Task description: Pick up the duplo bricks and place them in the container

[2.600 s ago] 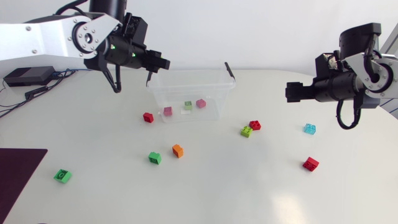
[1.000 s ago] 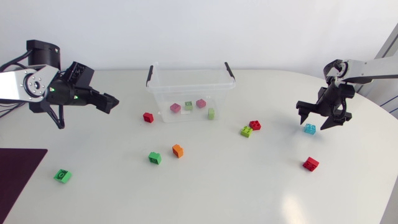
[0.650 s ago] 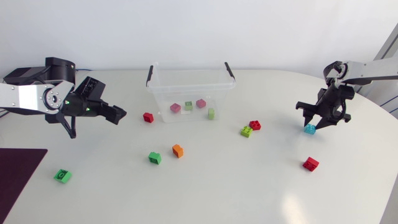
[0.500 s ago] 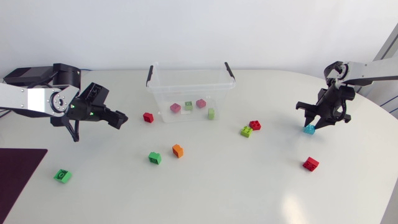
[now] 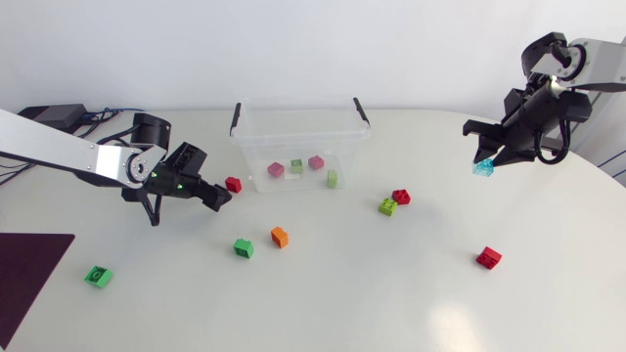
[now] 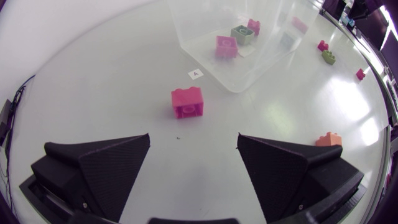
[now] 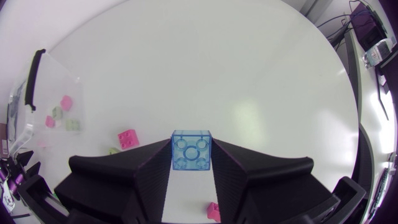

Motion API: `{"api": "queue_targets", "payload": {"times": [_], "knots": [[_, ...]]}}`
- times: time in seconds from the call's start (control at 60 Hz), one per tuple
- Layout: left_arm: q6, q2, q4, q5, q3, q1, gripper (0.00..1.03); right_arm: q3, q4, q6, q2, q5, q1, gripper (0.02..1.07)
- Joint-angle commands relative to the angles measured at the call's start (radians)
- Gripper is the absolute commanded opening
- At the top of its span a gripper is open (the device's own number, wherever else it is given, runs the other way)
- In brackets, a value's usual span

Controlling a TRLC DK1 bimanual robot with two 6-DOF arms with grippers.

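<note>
The right gripper (image 5: 488, 159) is clamped on a blue brick (image 7: 191, 150), raised near the table's (image 5: 391, 293) right edge. The left gripper (image 6: 193, 150) stands apart, with a red brick (image 6: 188, 102) just ahead, beside the container (image 5: 252, 147).

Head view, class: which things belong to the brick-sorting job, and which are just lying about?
Job: container; blue brick, held in the right gripper; red brick ahead of the left gripper; orange brick; green brick; the other loose bricks.
Lying about: dark mat; black box; small label beside the container.
</note>
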State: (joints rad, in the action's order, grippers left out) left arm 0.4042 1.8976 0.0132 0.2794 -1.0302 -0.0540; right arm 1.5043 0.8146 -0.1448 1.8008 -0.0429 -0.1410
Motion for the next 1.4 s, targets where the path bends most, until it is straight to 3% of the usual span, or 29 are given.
{"api": "queue_targets", "payload": {"times": [0.0, 0.183, 0.483, 0.65, 0.7, 0.733, 0.75, 0.783, 0.917, 1.133, 1.383], "knots": [[-0.042, 0.052, 0.048, 0.014, -0.028, -0.003, 0.98, -0.038, 0.021, 0.013, -0.043, -0.017, 0.026, 0.22], [-0.099, 0.136, 0.195, 0.018, -0.037, -0.004, 0.98, -0.026, 0.024, 0.008, -0.129, -0.026, 0.11, 0.22], [-0.134, 0.233, 0.295, 0.018, -0.068, -0.027, 0.96, 0.036, 0.035, -0.012, -0.192, -0.026, 0.245, 0.22], [-0.156, 0.264, 0.34, 0.017, -0.079, -0.03, 0.79, 0.056, 0.026, -0.018, -0.202, -0.032, 0.322, 0.22], [-0.157, 0.27, 0.349, 0.017, -0.079, -0.03, 0.57, 0.066, 0.018, -0.018, -0.201, -0.035, 0.348, 0.22], [-0.157, 0.27, 0.352, 0.017, -0.077, -0.03, 0.49, 0.07, 0.014, -0.018, -0.201, -0.04, 0.359, 0.22], [-0.165, 0.27, 0.358, 0.017, -0.076, -0.03, 0.38, 0.071, 0.005, -0.018, -0.201, -0.041, 0.371, 0.22], [-0.171, 0.27, 0.363, 0.017, -0.074, -0.03, 0.32, 0.073, -0.009, -0.019, -0.201, -0.041, 0.383, 0.22], [-0.173, 0.258, 0.375, 0.018, -0.054, -0.027, 0.29, 0.085, -0.075, -0.026, -0.189, -0.04, 0.452, 0.22], [-0.156, 0.067, 0.372, 0.017, 0.067, -0.021, 0.28, 0.152, -0.155, -0.019, -0.104, -0.025, 0.526, 0.22], [-0.136, -0.223, 0.228, 0.015, 0.157, -0.007, 0.28, 0.241, -0.227, -0.012, 0.04, -0.003, 0.561, 0.22]]}}
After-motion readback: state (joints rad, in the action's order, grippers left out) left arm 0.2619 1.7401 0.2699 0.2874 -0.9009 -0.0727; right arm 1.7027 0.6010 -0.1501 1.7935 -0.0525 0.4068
